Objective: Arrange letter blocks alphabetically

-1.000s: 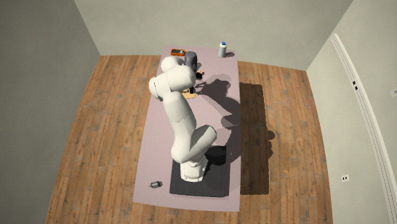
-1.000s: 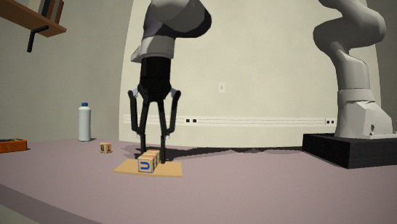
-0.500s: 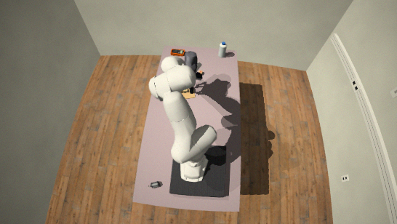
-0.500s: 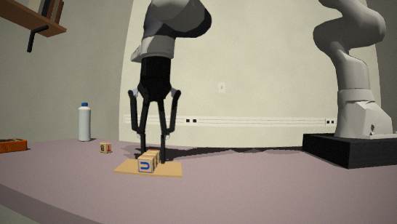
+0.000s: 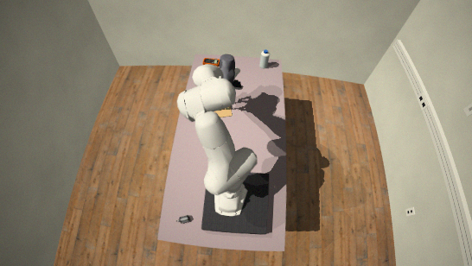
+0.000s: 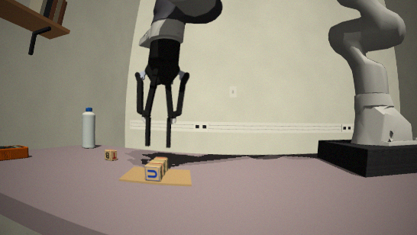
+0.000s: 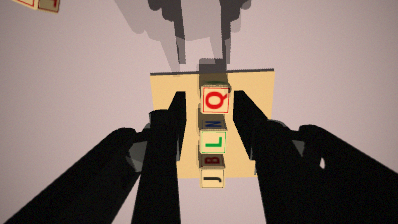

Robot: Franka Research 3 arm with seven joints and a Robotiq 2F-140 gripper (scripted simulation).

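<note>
Three wooden letter blocks stand in a tight straight row on the tan mat (image 6: 156, 177). In the wrist view their tops read Q (image 7: 215, 100), L (image 7: 213, 141) and J (image 7: 212, 178); the J block lies at the mat's near edge. In the side view the row (image 6: 156, 168) shows a blue U on its front face. The fourth block (image 6: 111, 154) sits on the table off the mat, also at the wrist view's top left corner (image 7: 37, 4). My gripper (image 6: 157, 144) hangs well above the row, fingers partly open with nothing between them; they frame the row in the wrist view (image 7: 207, 97).
A white bottle (image 6: 88, 127) (image 5: 264, 59) with a blue cap stands at the table's far end. An orange box (image 6: 13, 152) (image 5: 211, 61) lies near the far corner. A small dark device (image 5: 185, 219) lies beside the arm's black base (image 5: 238, 212).
</note>
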